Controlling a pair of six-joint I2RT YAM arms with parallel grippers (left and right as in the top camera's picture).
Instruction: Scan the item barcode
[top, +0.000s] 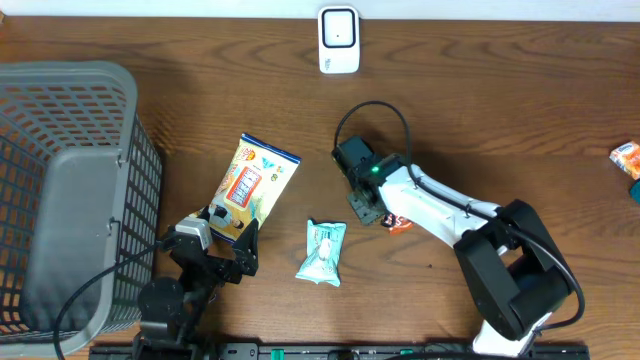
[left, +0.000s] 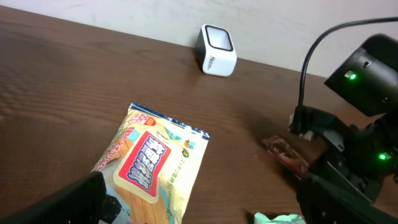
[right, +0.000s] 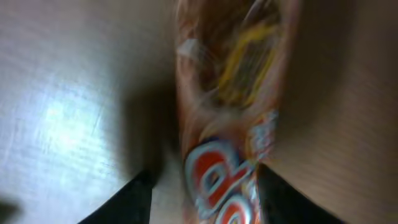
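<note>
orange packet (top: 397, 225) mostly hidden beneath right arm (top: 440, 205)

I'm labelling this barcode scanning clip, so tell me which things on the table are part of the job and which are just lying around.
Part of the job: scanner; orange-red packet at the right hand.

Lying about: yellow packet; teal packet; grey basket; orange item at the right edge.

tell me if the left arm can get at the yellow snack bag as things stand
Probably yes: the left arm has its jaws open right at the near end of the yellow snack bag, nothing between. The teal packet lies apart to one side.
</note>
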